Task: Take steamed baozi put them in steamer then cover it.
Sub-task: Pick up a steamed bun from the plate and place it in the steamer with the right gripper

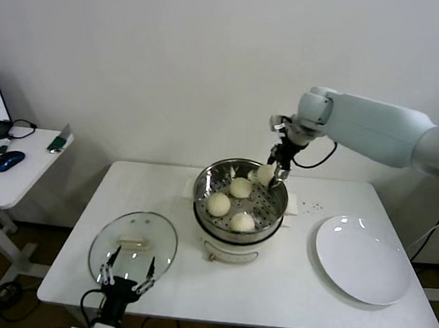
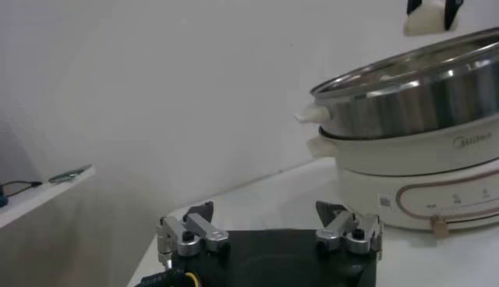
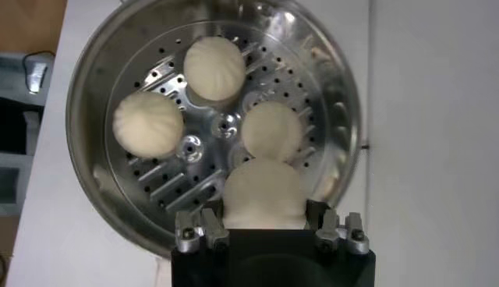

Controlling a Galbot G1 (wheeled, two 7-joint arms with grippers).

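1. I am looking down from the robot's head at a white table [image 1: 323, 294] against a plain wall. Near the middle stands the steamer [image 1: 239, 203], a shiny metal pot on a white electric base.
2. Three buns already lie on the perforated tray inside the steamer; one of them [image 1: 218, 204] sits toward the robot's left, the others beside it.
3. My right gripper [image 1: 277, 171] hangs over the far rim of the steamer, fingers clamped on the fourth bun [image 1: 265, 174]. The right wrist camera looks straight down past that held bun [image 3: 263, 195] onto the tray, where the free spot seems to lie under and beside it.
4. The white plate [image 1: 364, 260] on the robot's right side of the table holds no buns, so I judge this is the last one to go in.
5. The glass lid [image 1: 133, 246] with its white handle lies flat on the table to the left of the steamer, near the front edge, well apart from the pot.
6. My left gripper [image 1: 127, 277] waits low at the front edge, just by the lid, its fingers spread wide and holding nothing.
7. As I read it, most of the loading is done. What is left: lower and release this bun, then pick up the lid and cover the steamer.
8. A side table [image 1: 22, 165] with a laptop and mouse stands farther left, not involved.
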